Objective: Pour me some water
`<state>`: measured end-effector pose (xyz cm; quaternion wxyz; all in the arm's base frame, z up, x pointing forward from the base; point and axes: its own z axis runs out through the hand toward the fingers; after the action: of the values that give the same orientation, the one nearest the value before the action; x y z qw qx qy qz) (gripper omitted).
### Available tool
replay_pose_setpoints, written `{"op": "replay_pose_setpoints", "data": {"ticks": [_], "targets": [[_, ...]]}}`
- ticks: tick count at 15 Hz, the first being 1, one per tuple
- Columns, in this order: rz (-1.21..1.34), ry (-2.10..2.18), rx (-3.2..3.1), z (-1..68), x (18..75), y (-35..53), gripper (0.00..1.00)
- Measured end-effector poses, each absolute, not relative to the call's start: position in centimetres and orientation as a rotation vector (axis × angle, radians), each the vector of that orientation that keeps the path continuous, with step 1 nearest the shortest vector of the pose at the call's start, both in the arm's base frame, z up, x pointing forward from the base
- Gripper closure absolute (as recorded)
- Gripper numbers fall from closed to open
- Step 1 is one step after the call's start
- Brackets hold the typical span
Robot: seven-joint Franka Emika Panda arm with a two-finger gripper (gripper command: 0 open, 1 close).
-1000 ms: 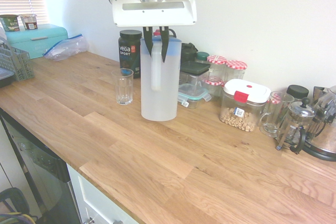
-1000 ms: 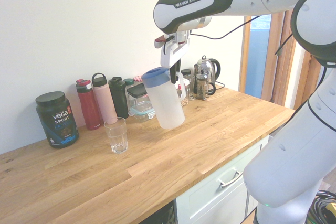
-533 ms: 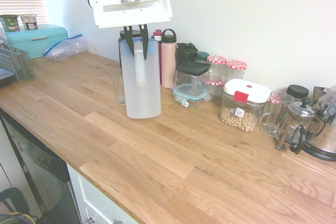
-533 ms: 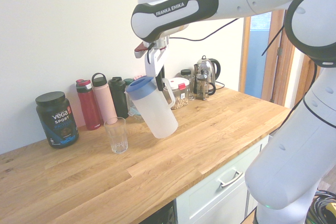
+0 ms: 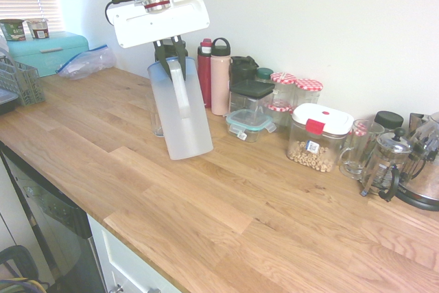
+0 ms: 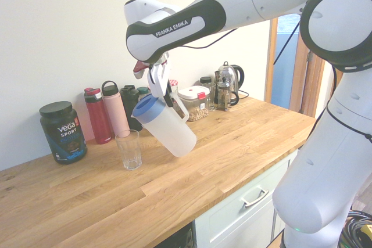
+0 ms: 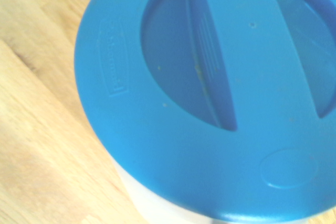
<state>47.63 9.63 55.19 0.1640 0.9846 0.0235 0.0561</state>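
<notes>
My gripper (image 5: 171, 54) is shut on the top of the side handle of the tall translucent white jug (image 5: 180, 111), which hangs above the wooden counter (image 5: 226, 211). The jug (image 6: 168, 129) is tilted, its blue lid (image 6: 145, 107) leaning toward the empty drinking glass (image 6: 129, 149) and just above its rim. In the first exterior view the glass (image 5: 156, 120) is mostly hidden behind the jug. The water does not show through the jug wall, and none runs from the lid. The blue lid (image 7: 210, 93) fills the wrist view.
Along the wall stand a dark Vega tub (image 6: 63, 132), a red bottle (image 6: 97, 114), a pink bottle (image 6: 116, 110), food containers (image 5: 319, 135), a French press (image 5: 384, 162) and a kettle (image 6: 228, 82). A dish rack (image 5: 17, 80) sits at the far end.
The gripper has carried the jug sideways to the glass and lowered it. The jug went from upright to tilted, lid leaning over the glass.
</notes>
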Motion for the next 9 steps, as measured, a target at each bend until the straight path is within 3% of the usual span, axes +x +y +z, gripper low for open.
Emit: {"op": "replay_pose_setpoints", "data": {"ticks": [9], "targets": [[0.095,0.185,2.658,54.3,50.0,13.2,1.00]]}}
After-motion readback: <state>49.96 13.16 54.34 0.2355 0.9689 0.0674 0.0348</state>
